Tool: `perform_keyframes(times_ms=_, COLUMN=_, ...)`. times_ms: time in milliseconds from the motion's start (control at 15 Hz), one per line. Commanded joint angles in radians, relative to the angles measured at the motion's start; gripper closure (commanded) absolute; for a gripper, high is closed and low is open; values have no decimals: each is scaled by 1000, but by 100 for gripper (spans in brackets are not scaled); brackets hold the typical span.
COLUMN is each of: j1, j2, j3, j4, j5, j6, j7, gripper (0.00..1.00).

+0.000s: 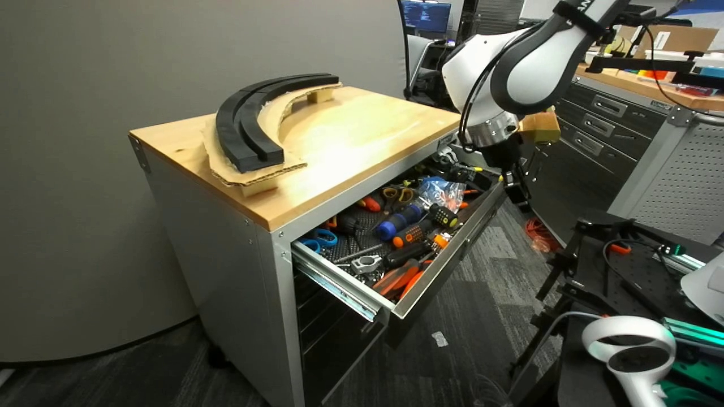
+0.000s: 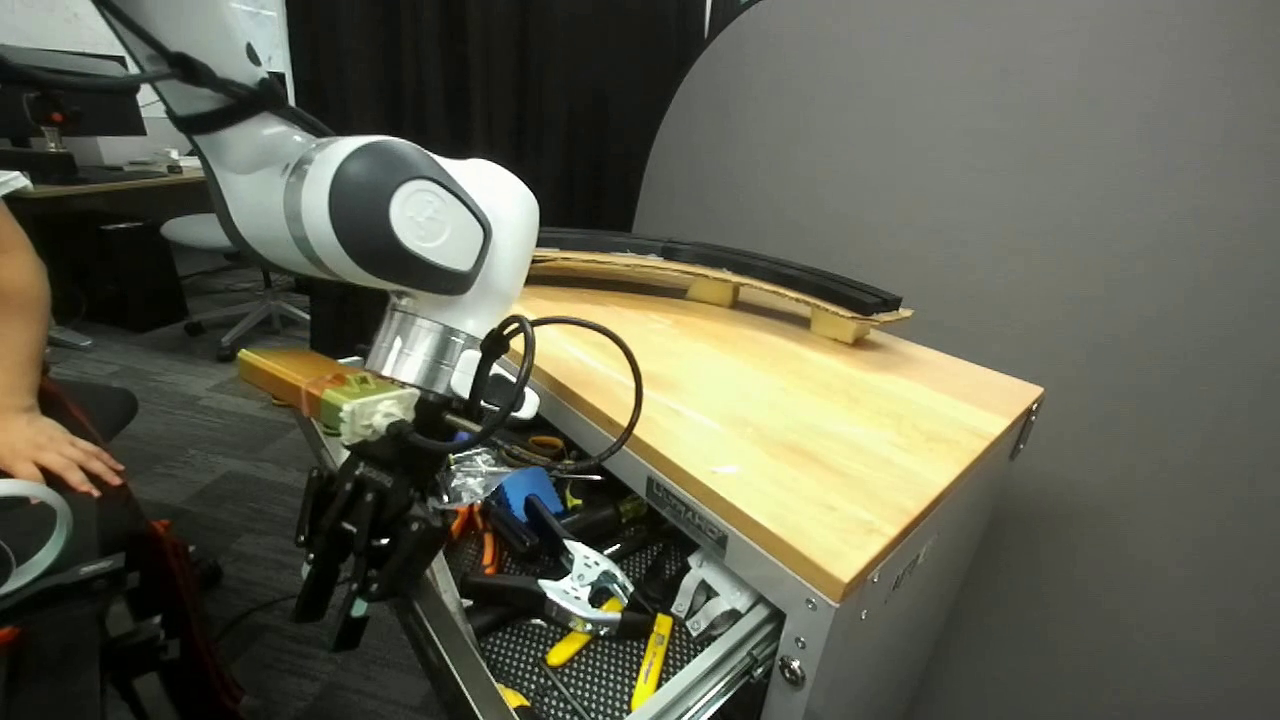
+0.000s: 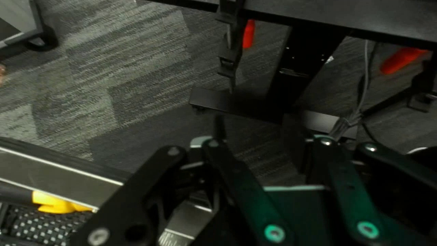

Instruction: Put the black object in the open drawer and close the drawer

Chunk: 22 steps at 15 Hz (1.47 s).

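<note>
Gripper [image 3: 258, 147]: fingers parted, nothing seen between them; over carpet [image 3: 78, 102], just outside the front of the drawer [image 1: 438, 264].
Drawer front: standing well out; whether fingers touch it, not clear.
Black object: no sure sighting; likely the stubby black handle with yellow marks [image 1: 443, 216], lying among tools [image 1: 396, 225] inside.
Drawer slide [image 1: 339, 286]: closing seems the step. Bring fingers together, below the rim, near mid-front; push straight, slowly.
Clear bag [image 1: 444, 195]: bulky; could snag under the wooden top [image 1: 362, 135].
</note>
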Motion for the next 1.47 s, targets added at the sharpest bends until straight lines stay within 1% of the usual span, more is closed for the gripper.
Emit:
perform_keyframes(times_ms=0, j1=58, j2=51, j3=-31, j4=18, j5=-104, j6=72, j7=218, gripper=84)
perform_keyframes(times_ms=133, j1=82, j2=75, j3=-38, j4=16, j5=-125, j6=149, j7=342, gripper=99)
perform_keyframes(times_ms=200, j1=94, j2=84, j3=-40, j4=17, j5=-129, j6=167, j7=397, gripper=100)
perform_keyframes(times_ms=400, j1=121, j2=115, j3=-49, j4=44, j5=-103, j6=254, j7=533, gripper=100)
perform_keyframes(times_ms=667, j1=154, j2=140, j3=-80, j4=83, j5=-80, j6=366, j7=666, gripper=100)
perform_keyframes(times_ms=1067, j1=189, j2=169, j3=-154, j4=125, j5=-87, j6=538, j7=835, gripper=100)
perform_keyframes(times_ms=1400, j1=239, j2=208, j3=-224, j4=141, j5=-82, j6=684, j7=970, gripper=100)
